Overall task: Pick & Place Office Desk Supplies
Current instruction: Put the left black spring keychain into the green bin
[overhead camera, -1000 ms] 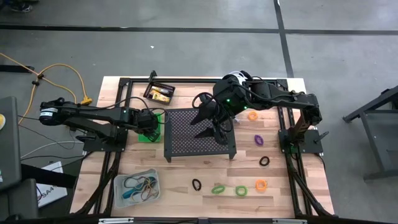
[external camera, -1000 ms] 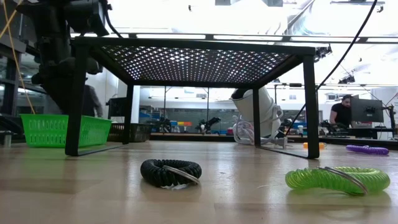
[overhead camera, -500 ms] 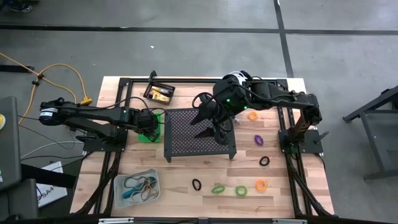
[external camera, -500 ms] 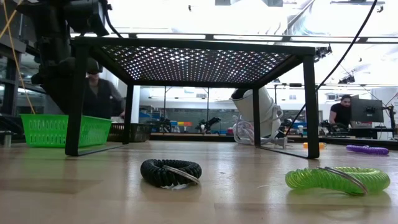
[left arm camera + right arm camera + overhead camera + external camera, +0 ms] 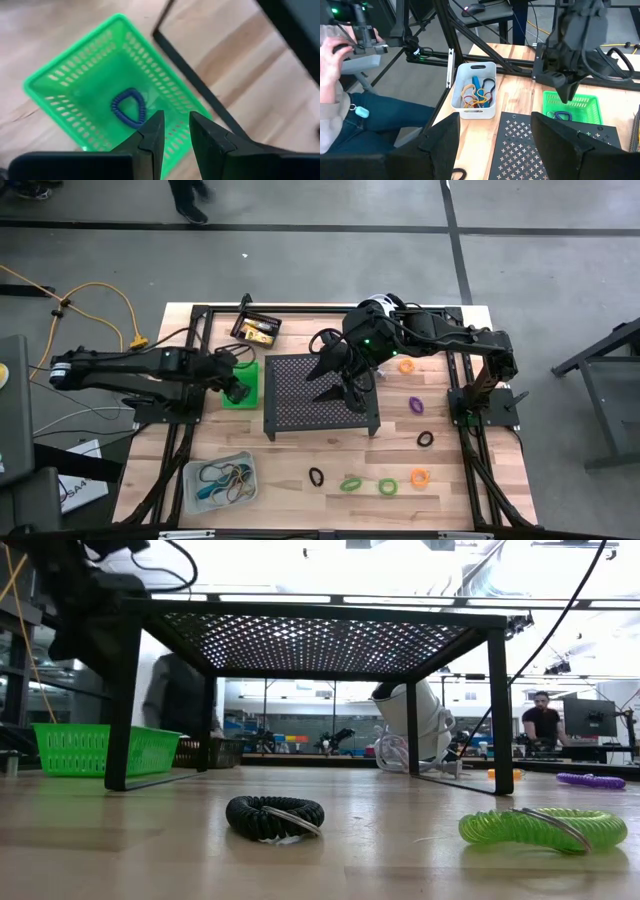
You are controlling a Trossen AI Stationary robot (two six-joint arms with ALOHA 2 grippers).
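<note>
Hovering over green bin (image 5: pixel 107 95), left end effector (image 5: pixel 172 132) slightly parted, empty; blue coil loop (image 5: pixel 128 106) lies inside. Right end effector (image 5: pixel 345 380) half open, empty, above stand (image 5: pixel 315 395). Risk: descending left fingers snag bin rim.

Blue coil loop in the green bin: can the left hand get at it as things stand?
Probably yes. The left hand hangs right above the green bin, jaws slightly apart and empty, and the blue coil loop lies alone on the bin floor with nothing over it. The black stand's leg runs alongside the bin, not across it.
</note>
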